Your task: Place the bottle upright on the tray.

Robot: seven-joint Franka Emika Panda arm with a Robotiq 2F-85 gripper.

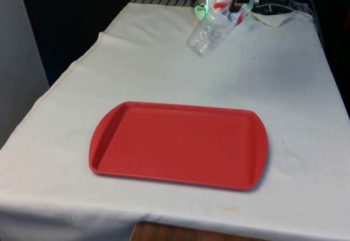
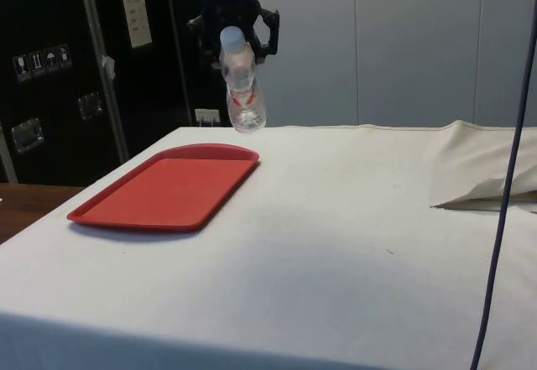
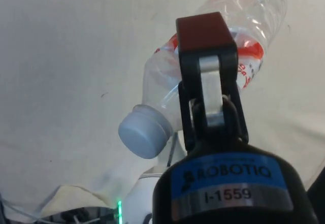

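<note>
The gripper [image 2: 237,33] holds a clear plastic bottle [image 2: 242,85] in the air above the white tablecloth [image 2: 352,219], its fingers [image 3: 205,41] clamped on the bottle's upper body near the red label. In the side view the bottle's long axis runs nearly upright, cap [image 3: 144,131] on top and base hanging down. In the front view it tilts, base lowered toward the front view's left. The bottle is beyond the far edge of the red tray [image 1: 178,144], well apart from it.

Front camera looks along the table [image 1: 164,77] toward twelve o'clock, the side camera views from three o'clock, both sharing the red tray [image 1: 178,142]; wrist camera hangs close above the cloth.
</note>
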